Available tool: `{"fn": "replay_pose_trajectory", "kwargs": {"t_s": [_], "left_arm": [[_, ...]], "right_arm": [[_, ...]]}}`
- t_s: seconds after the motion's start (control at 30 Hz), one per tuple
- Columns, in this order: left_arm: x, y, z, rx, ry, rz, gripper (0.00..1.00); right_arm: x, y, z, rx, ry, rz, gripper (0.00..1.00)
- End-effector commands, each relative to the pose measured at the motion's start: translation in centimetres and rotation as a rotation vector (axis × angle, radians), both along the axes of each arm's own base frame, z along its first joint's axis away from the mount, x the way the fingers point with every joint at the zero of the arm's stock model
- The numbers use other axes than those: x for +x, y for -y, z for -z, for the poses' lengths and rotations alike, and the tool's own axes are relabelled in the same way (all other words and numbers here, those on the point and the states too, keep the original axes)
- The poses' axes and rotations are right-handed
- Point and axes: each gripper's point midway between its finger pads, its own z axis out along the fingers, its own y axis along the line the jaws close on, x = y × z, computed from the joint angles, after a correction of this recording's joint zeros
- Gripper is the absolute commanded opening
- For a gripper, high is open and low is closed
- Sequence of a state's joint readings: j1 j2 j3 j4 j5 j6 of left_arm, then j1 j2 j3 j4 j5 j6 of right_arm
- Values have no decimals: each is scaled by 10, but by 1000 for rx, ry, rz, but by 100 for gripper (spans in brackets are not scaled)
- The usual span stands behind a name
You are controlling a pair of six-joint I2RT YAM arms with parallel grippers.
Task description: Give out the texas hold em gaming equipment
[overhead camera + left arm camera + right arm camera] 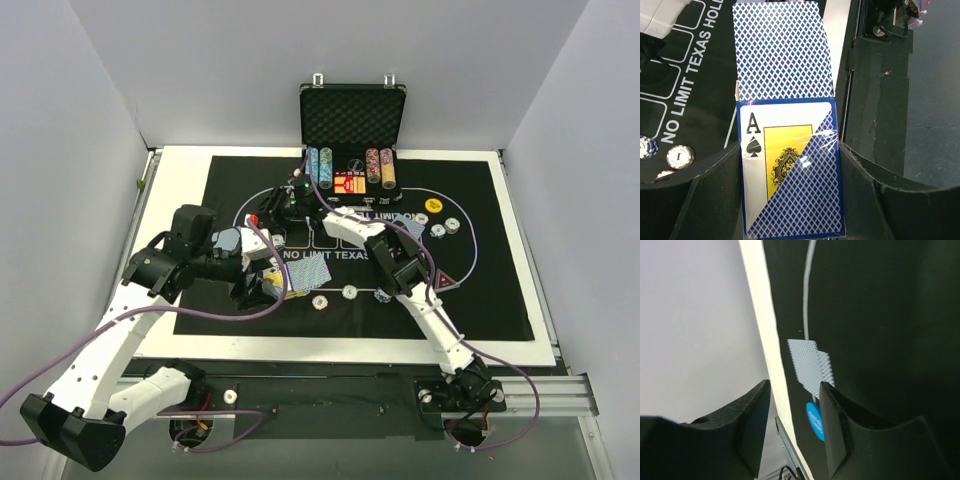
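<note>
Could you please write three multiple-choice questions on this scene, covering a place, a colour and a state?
1. Where is the case? A) at the mat's far edge B) at its near edge C) at its left edge
2. What colour is the disc in the right wrist view? A) red B) blue C) green
3. How is the left gripper? A) open, empty B) shut, empty C) shut on the deck
Answers: 1 A, it stands open at the far side; 2 B, blue beside the cards; 3 C, the deck sits clamped in it.
</note>
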State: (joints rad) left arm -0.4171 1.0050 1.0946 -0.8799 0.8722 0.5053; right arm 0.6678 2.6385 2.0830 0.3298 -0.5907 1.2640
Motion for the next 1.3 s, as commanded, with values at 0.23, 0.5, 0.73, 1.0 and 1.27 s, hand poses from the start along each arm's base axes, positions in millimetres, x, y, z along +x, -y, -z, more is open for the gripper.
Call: {"fn": "replay_pose_trajectory", "kwargs": {"t_s": [0.23, 0.5, 0.73, 1.0, 1.27], "left_arm": [[5, 4, -14, -38, 42, 10, 1], [7, 2, -8, -27, 38, 10, 1], [9, 2, -3, -20, 33, 9, 1], [12, 2, -2, -17, 39, 13, 1], [13, 3, -4, -19, 44, 5, 1]], "right_arm": [[22, 71, -152, 112, 196, 78, 45], [-18, 141, -246, 168, 335, 95, 48], [-109, 190, -229, 104, 294, 66, 53], [-211, 237, -201, -121, 324, -57, 61], [-239, 213, -193, -138, 312, -147, 61]]}}
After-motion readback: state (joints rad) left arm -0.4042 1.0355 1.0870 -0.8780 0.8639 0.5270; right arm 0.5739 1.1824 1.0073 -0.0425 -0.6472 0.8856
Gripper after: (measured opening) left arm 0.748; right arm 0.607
